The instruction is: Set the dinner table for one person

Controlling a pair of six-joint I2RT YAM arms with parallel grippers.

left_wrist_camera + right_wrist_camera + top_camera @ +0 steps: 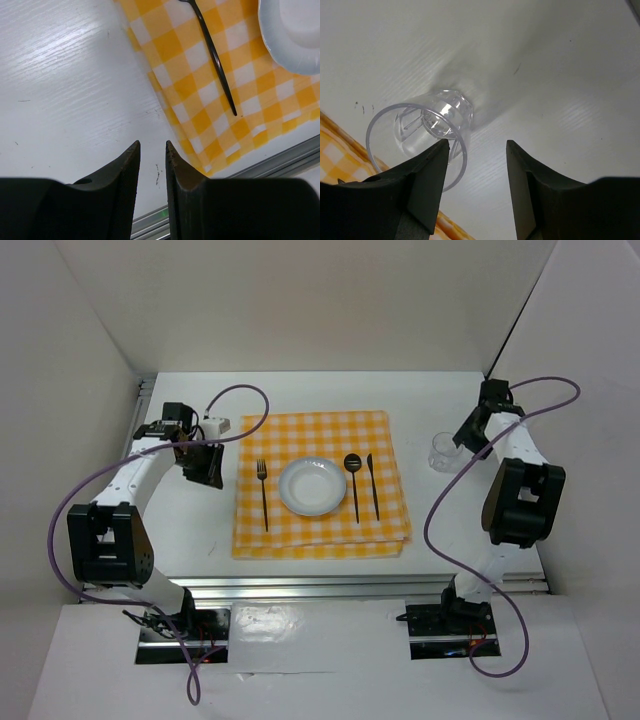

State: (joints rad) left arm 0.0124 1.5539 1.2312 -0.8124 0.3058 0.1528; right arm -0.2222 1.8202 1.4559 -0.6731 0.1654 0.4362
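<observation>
On the white dinner table (190,530) lies a yellow-and-white checked cloth (320,530). On it are a white plate (311,486), a black fork (263,495) to its left, and a black spoon (353,480) and knife (373,485) to its right. A clear glass (441,451) stands on the bare table right of the cloth. My left gripper (152,145) is narrowly open and empty, over bare table left of the cloth (200,85) and fork (215,55). My right gripper (477,142) is open; its left finger is over the glass's mouth, with part of the rim between the jaws.
Aluminium rails run along the table's near edge (360,585) and left edge (140,410). White walls close in the back and both sides. The plate's rim (295,30) shows at the top right of the left wrist view.
</observation>
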